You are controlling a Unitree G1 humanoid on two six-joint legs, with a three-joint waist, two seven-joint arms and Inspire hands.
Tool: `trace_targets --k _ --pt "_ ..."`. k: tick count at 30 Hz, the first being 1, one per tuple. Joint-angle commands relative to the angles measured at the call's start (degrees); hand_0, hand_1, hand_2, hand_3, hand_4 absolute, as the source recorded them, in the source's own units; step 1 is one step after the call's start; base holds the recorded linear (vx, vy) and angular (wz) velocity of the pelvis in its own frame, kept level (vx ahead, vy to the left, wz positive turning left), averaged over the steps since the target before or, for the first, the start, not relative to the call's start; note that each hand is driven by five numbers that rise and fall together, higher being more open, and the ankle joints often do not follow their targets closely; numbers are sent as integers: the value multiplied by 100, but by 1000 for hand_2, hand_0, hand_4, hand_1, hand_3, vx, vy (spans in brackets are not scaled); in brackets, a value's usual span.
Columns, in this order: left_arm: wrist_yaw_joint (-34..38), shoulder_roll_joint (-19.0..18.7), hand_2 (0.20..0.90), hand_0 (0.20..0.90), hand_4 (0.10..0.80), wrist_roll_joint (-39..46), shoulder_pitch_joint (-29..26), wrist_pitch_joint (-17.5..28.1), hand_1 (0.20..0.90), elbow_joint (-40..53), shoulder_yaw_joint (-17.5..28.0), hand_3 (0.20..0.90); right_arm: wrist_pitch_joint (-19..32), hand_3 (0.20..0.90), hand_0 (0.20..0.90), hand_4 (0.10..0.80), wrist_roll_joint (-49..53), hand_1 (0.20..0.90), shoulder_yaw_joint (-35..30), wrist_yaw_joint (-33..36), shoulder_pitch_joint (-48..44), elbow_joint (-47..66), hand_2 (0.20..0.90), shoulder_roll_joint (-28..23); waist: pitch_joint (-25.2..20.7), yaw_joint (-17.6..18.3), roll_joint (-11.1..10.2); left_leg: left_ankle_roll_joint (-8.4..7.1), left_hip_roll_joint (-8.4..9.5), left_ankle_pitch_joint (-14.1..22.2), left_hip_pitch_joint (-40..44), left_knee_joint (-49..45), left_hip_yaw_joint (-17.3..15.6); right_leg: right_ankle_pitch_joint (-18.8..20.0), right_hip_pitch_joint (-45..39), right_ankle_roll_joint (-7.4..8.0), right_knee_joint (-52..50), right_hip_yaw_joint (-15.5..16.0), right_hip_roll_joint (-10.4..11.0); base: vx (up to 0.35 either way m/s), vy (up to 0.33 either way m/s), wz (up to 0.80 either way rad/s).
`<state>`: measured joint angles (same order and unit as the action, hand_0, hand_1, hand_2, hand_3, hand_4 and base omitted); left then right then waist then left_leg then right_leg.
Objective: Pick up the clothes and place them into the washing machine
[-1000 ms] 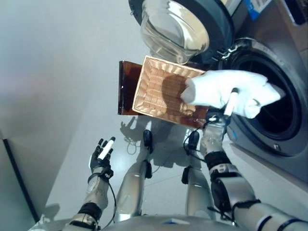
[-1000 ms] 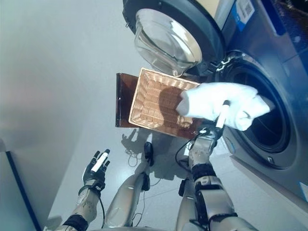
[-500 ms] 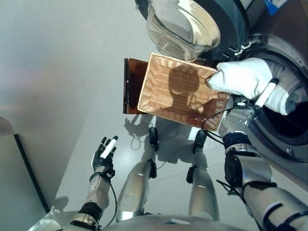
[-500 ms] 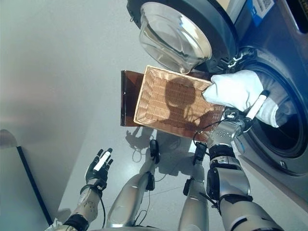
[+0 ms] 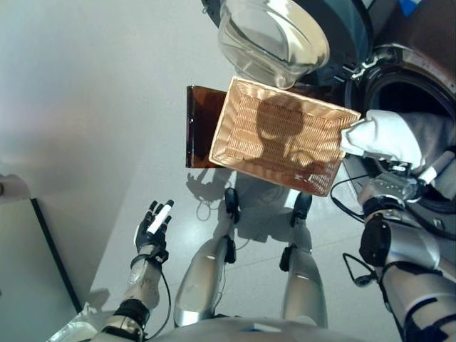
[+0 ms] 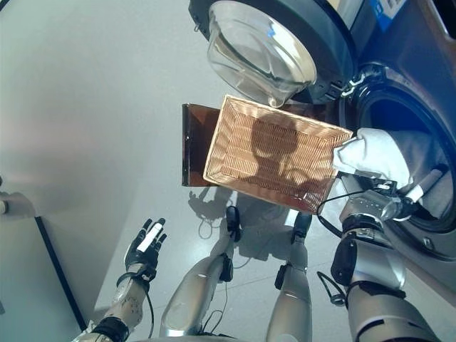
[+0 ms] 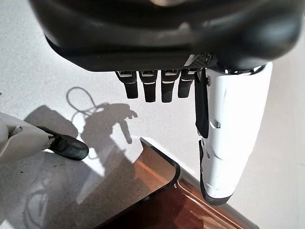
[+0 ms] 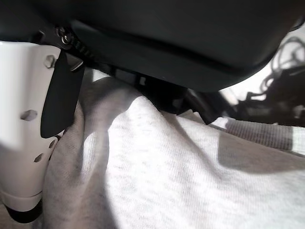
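A white garment (image 5: 385, 138) is bunched in my right hand (image 5: 402, 184), whose fingers and white-covered thumb are curled round it. Hand and cloth are at the round opening of the washing machine (image 5: 410, 89), with part of the cloth past the rim. The right wrist view is filled by the pale cloth (image 8: 181, 171) pressed under the thumb. The wicker basket (image 5: 281, 135) shows only bare weave inside. My left hand (image 5: 153, 229) hangs open low on the left, over the floor, holding nothing.
The machine's glass door (image 5: 274, 35) stands swung open above the basket. The basket rests on a brown low stand (image 5: 198, 125). A dark panel edge (image 5: 50, 246) runs along the lower left. Grey floor spreads to the left.
My right hand has carried the white garment rightward, off the basket and into the drum opening. The basket now shows no cloth over it. The left hand has stayed put.
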<state>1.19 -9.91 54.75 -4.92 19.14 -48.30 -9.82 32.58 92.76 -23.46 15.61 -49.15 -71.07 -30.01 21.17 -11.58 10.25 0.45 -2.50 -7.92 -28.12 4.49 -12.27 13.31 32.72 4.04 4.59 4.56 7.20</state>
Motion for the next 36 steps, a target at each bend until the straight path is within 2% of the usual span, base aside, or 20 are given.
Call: trace_targets --k 1,12,18,27,31,36 --pt "24 -297 900 900 800 231 246 257 900 83 -70 900 416 200 200 300 -81 200 90 38 -193 25 200 -1060 -354 -44 523 -331 75 122 -130 51 250 -427 -41 283 -548 42 -283 0 0 0" --pt "34 -408 900 900 800 208 385 256 900 88 37 900 584 200 200 300 -219 200 17 252 -425 -33 200 -1939 -401 22 537 -327 61 111 -197 51 224 -418 41 297 -550 38 -292 3 3 -1" --pt "39 -440 900 900 800 191 426 259 900 151 -50 900 846 200 200 300 -206 200 136 381 -834 256 200 -2147 -406 32 598 -339 60 113 -216 51 206 -417 86 299 -560 -18 -290 1 3 -1" --pt "1 -480 900 900 800 169 449 271 900 242 -114 900 903 200 200 300 -193 200 530 340 -1511 656 200 -1958 -403 -56 797 -341 74 81 -304 51 142 -454 247 299 -637 -97 -262 2 -6 -5" --pt "-28 -473 900 900 800 167 448 280 900 303 -138 900 1152 200 200 300 51 200 526 132 -1800 1059 200 -1741 -447 -146 970 -365 103 103 -340 51 153 -535 317 306 -696 -146 -232 43 -23 -6" --pt "-11 -476 900 900 800 161 413 339 900 256 -84 900 1472 200 200 300 195 200 531 -76 -2010 1511 200 -1608 -520 -187 1071 -388 134 81 -397 51 161 -591 421 301 -759 -189 -203 46 -19 2"
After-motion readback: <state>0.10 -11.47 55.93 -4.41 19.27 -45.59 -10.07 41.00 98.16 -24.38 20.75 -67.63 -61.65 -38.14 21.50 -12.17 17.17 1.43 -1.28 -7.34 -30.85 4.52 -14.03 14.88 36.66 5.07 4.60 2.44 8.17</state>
